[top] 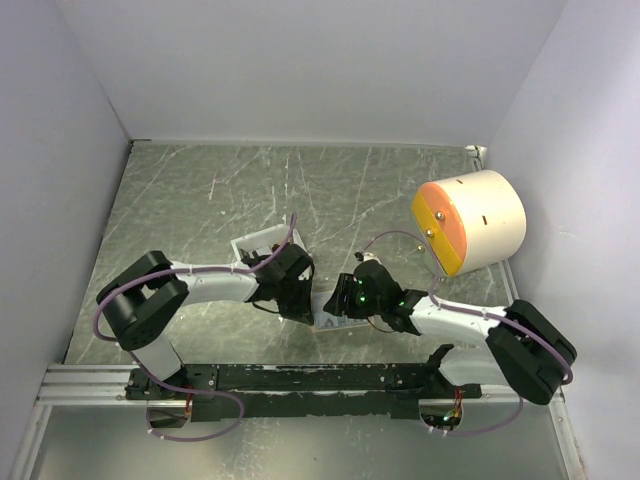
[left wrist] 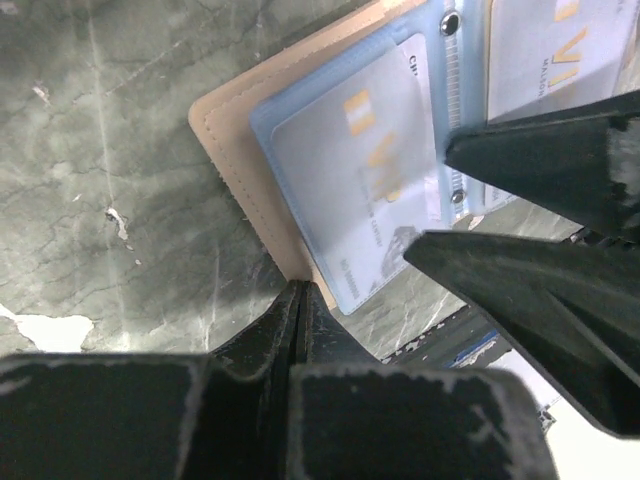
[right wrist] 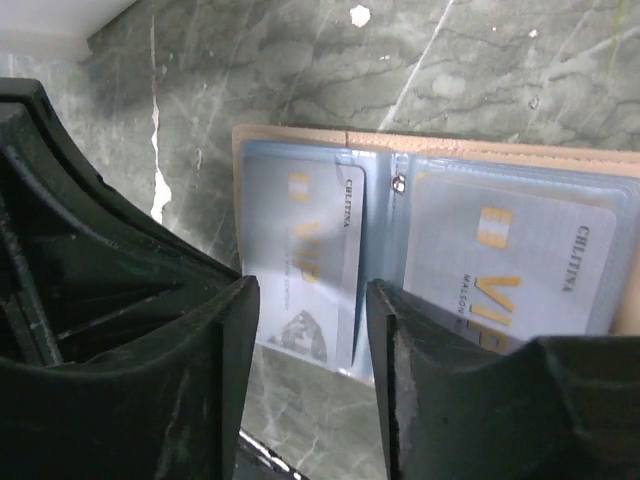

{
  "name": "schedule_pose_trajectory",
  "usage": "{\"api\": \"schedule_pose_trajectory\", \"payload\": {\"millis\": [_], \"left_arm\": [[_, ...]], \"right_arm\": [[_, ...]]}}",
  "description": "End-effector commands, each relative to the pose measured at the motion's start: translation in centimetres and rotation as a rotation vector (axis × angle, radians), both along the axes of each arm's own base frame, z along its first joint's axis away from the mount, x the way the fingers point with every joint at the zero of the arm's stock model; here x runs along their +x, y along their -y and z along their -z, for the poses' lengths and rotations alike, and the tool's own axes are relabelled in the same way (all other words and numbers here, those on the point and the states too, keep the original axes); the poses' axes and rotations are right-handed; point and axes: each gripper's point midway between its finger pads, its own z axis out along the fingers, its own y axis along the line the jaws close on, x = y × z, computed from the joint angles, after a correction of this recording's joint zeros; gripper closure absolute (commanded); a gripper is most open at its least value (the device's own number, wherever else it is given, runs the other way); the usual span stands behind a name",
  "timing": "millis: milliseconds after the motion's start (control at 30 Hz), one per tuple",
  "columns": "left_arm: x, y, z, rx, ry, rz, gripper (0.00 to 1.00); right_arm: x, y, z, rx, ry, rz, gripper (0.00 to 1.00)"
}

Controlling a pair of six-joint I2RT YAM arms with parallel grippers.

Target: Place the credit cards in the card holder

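Observation:
The tan card holder lies open on the marbled table, its clear pockets facing up. A pale VIP credit card sits in the left pocket and another credit card in the right one. My right gripper is open just above the holder's near edge, a finger on each side of the left card's lower end, holding nothing. My left gripper is shut, its tips pinched on the corner edge of the card holder. From above, the card holder shows only as a sliver between both grippers.
A white plastic tray stands just behind the left gripper. A big cream cylinder with an orange face lies at the back right. The black mounting rail runs along the near edge, and white walls close in the table.

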Motion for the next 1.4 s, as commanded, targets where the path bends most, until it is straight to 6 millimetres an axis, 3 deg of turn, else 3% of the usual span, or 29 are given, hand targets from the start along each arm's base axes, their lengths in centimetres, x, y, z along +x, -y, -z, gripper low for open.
{"api": "schedule_pose_trajectory", "payload": {"millis": [0,100,200,300,500,867,1133,1367], "left_arm": [[0.0,-1.9,0.8,0.097,0.022,-0.046,0.92],[0.1,-1.5,-0.7,0.055,0.034,-0.060,0.84],[0.1,-1.1,-1.7,0.015,0.043,-0.064,0.75],[0.2,-1.1,-1.9,0.004,0.047,-0.071,0.64],[0.5,-1.3,-2.5,-0.006,0.075,-0.081,0.55],[1.7,-3.4,-5.4,-0.007,0.169,-0.149,0.53],[3.1,-7.0,-6.8,0.035,0.209,-0.212,0.53],[3.5,-9.5,-7.4,0.007,0.201,-0.252,0.54]], "right_arm": [[-0.4,2.0,-1.0,-0.119,-0.006,0.016,0.47],[0.0,3.4,-2.2,-0.171,0.023,0.051,0.36],[0.4,5.1,-2.8,-0.243,0.041,0.100,0.33],[0.8,6.6,-2.6,-0.284,0.027,0.169,0.28],[1.4,7.1,-1.3,-0.286,0.013,0.191,0.20],[0.4,3.8,0.0,-0.232,-0.002,-0.009,0.30],[-1.6,-0.3,-0.5,-0.174,-0.003,-0.099,0.32],[-2.3,-2.1,-0.5,-0.194,0.026,-0.205,0.32]]}}
